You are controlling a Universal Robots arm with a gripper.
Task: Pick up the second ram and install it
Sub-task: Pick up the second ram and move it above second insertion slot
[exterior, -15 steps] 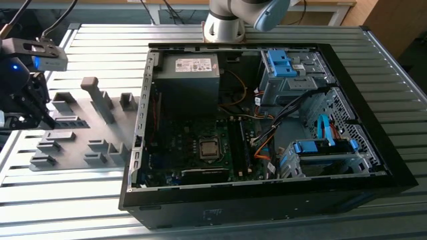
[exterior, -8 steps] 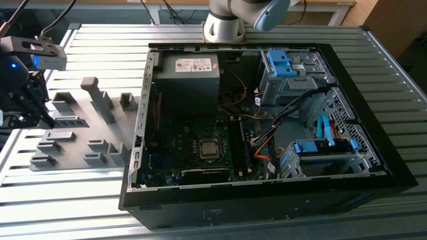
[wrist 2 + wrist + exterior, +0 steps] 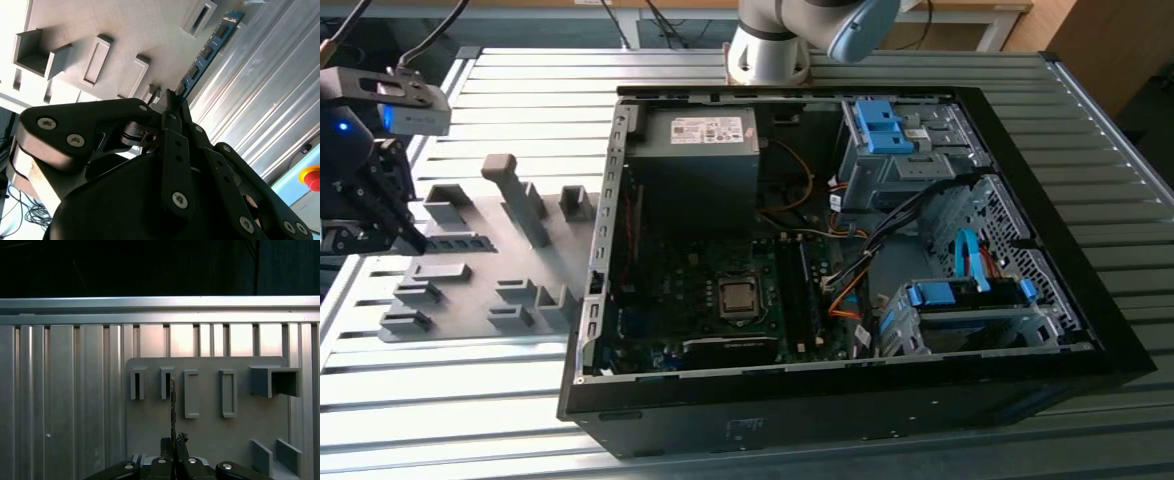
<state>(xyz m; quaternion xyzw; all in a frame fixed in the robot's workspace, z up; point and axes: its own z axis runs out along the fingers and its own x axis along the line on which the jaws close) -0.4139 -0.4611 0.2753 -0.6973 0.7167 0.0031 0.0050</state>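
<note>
Jaws clamped on one end of second ram (image 3: 210,47), which juts out over grey fixture plate (image 3: 125,25) at counter (image 3: 260,100) edge. My worry: the end-only grip lets it pivot or slip, misaligning it at computer case (image 3: 854,390) slot.

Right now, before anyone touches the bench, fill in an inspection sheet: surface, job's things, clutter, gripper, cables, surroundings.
Surface: ribbed metal table carrying an open computer case and a grey fixture plate.
Job's things: second ram, by the fixture plate's slots, outside the case.
Clutter: nothing seen.
Grippers: the gripper is shut on the second ram's end, at the exterior view's left.
Cables: blue flat cables and orange wires inside the case.
Surroundings: red stop button past the table edge; arm base at the table's far side.
</note>
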